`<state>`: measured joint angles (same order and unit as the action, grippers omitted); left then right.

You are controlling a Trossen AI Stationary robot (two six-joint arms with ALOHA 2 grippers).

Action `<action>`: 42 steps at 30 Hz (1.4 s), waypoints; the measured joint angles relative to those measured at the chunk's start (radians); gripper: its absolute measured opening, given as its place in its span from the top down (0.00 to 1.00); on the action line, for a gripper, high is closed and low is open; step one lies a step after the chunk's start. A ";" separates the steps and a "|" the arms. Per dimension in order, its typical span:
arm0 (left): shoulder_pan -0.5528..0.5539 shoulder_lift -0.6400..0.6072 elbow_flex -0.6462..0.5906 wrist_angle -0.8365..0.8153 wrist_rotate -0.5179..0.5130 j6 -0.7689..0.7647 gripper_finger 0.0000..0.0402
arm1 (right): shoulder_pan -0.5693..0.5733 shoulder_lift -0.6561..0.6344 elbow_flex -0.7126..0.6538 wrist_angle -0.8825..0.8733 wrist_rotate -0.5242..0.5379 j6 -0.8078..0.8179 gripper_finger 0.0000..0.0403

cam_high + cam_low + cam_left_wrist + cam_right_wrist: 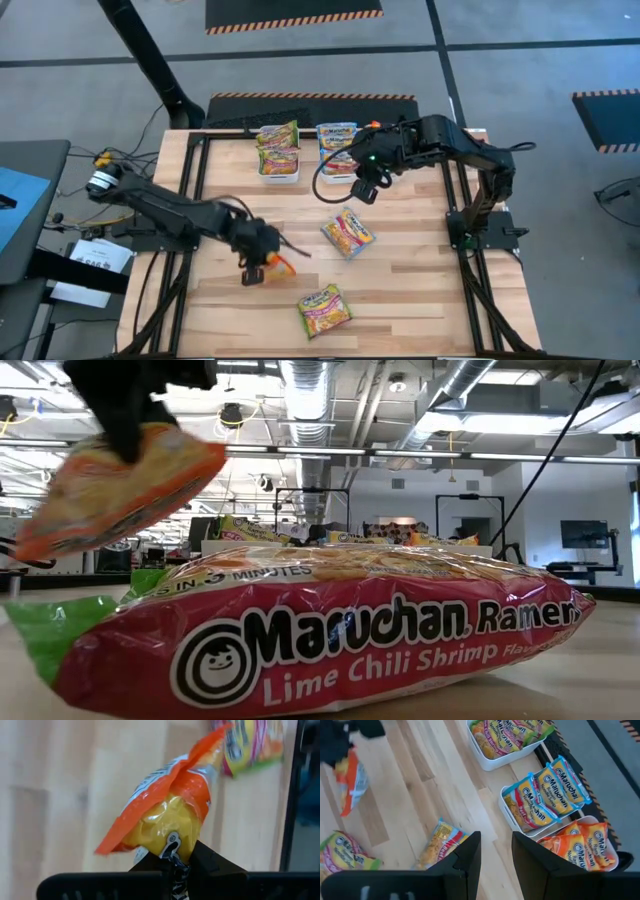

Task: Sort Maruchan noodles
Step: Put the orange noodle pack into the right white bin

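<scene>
My left gripper (258, 265) hangs over the table's near left part, shut on an orange-edged Maruchan noodle packet (170, 805), which also shows in the low view (110, 490). Two loose packets lie flat on the wood: a blue-edged one (347, 233) at mid-table and a green-and-pink one (324, 309) near the front edge, the latter filling the low view (330, 640). My right gripper (496, 855) hovers open high over the far middle, near the bins, holding nothing. My left gripper pinches the orange packet at one end (172, 840) between its two fingers, where the yellow wrapper is puckered. The fingers slant down from above. The packet is lifted clear of the table and sticks out tilted beyond the fingertips (110, 490).
Three white bins stand along the far edge: one with green-edged packets (505, 737), one with blue-edged packets (547, 795), one with orange-edged packets (580, 842). Black frame rails (190, 180) run along the table's left and right sides. Bare wood lies between the loose packets.
</scene>
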<state>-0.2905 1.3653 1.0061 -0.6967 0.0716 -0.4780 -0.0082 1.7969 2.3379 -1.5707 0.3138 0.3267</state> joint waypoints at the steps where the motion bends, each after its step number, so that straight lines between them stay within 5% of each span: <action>1: 0.018 -0.019 0.000 0.002 -0.012 0.005 0.98 | -0.004 0.000 0.000 0.000 0.000 -0.015 0.67; 12: 0.221 -0.153 0.000 0.034 -0.190 0.122 0.97 | -0.087 0.007 0.000 0.006 -0.038 -0.142 0.59; 28: 0.415 -0.154 0.000 0.294 -0.193 0.305 0.97 | -0.215 0.008 -0.008 0.225 -0.390 -0.312 0.53; 42: 0.439 -0.154 0.000 0.624 -0.202 0.391 0.97 | -0.217 0.055 -0.006 0.271 -0.422 -0.297 0.54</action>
<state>0.1486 1.2118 1.0062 -0.0729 -0.1300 -0.0873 -0.2255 1.8518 2.3318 -1.2996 -0.1081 0.0296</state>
